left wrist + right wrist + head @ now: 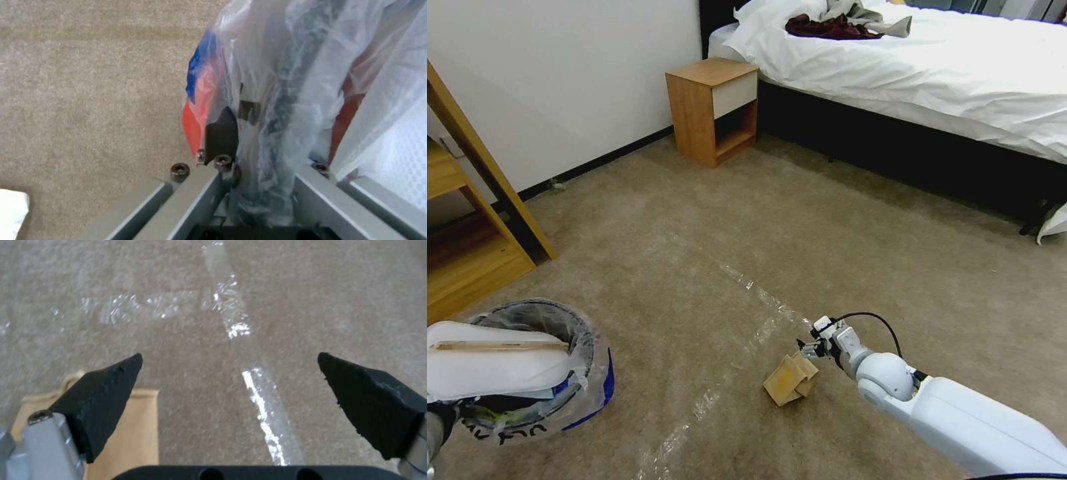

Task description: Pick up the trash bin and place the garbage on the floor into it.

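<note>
The trash bin [584, 373], a dark bucket lined with a crinkly clear bag, hangs at the lower left above the floor [694, 227]. A white slipper [494, 367] and a thin wooden stick [500, 345] lie across its mouth. My left gripper [267, 150] is shut on the bin's bagged rim [285, 83]. A folded brown cardboard piece [790, 380] lies on the carpet beside a tape strip [760, 313]. My right gripper [812, 345] hovers low at the cardboard's far edge. Its black fingertips [111, 393] stand wide apart, one over the cardboard [133, 433].
A wooden nightstand [714, 110] stands against the wall beside the white bed [927, 80], which carries dark red and grey clothes [834, 27]. A wooden shelf unit [467, 247] is at the left. A white item [11, 210] lies on the carpet near the bin.
</note>
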